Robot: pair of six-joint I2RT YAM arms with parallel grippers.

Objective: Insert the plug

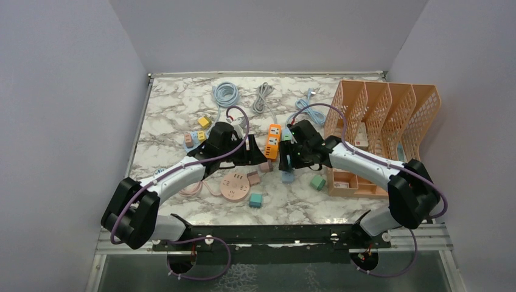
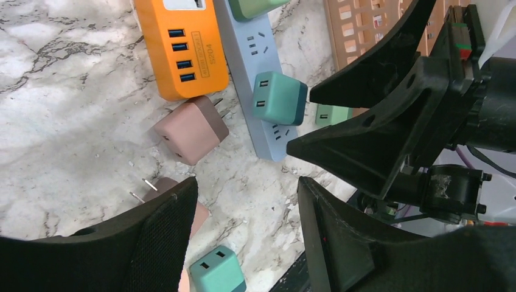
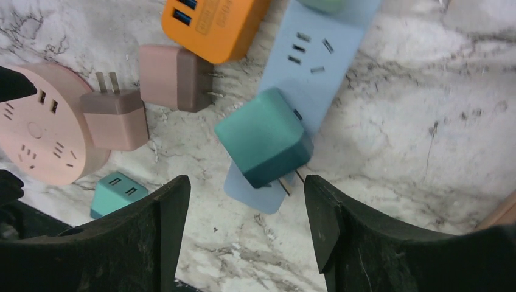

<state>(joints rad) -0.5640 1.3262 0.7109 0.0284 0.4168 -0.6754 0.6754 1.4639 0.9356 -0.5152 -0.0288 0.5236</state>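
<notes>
My teal plastic cube plug (image 3: 261, 137) lies tilted across the near end of the pale blue flat power strip (image 3: 316, 55), not seated, its bare prongs pointing toward five o'clock in my right wrist view.

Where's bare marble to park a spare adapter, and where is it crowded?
Free: far-left marble, left of the blue coiled cable; also the near patch between the teal adapter and the peach rack. Crowded: the middle, around the orange power strip and the pink round strip.
</notes>
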